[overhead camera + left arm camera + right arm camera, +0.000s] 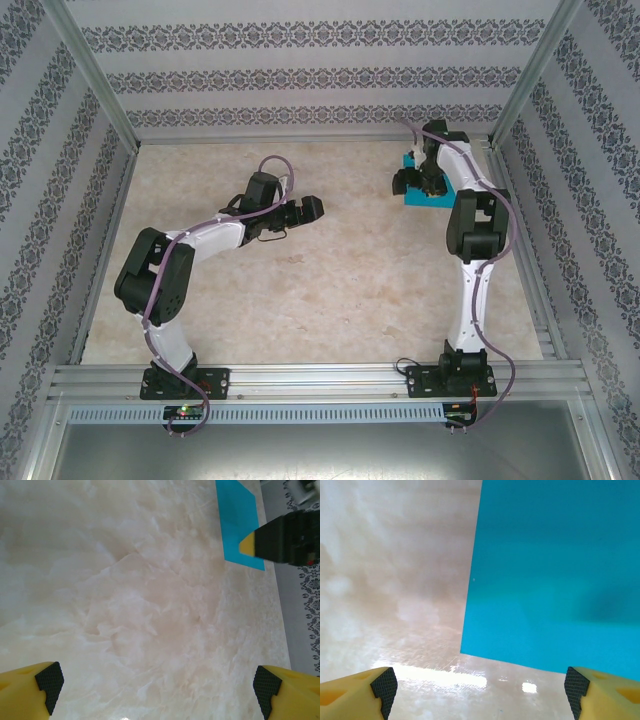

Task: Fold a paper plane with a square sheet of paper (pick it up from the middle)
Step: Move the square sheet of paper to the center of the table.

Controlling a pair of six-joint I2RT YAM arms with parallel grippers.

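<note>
Top external view is showing 2 white and black robot arms reaching over a pale marble-patterned table (pixel 330 300) inside a booth with patterned walls (pixel 300 75). The square sheet of paper (pixel 437 198), teal-blue, is lying flat at the far right of the table, close to the right wall, and the right arm is covering most of it. The right gripper (pixel 415 181) is hanging over the sheet's left part, pointing almost straight down. The left gripper (pixel 308 209) is sitting near the middle of the table, well apart from the sheet, pointing right toward it.

Left wrist view is looking across bare table. The left gripper's 2 yellow fingers with black pads (pixel 50 680) are standing at the bottom corners, spread wide with nothing between them. The sheet is appearing at the upper right. A yellow fingertip (pixel 247 545) of the right gripper is overlapping its near edge, and whether it is touching the paper cannot be told.

Right wrist view is looking down on the sheet, smooth and flat, occupying the upper right. Its nearest corner is lying ahead of the gap between the fingers. The right gripper's fingers are standing wide, 1 at each bottom corner, holding nothing. The paper's near edge is running just ahead of the right-hand pad (pixel 575 690).
</note>
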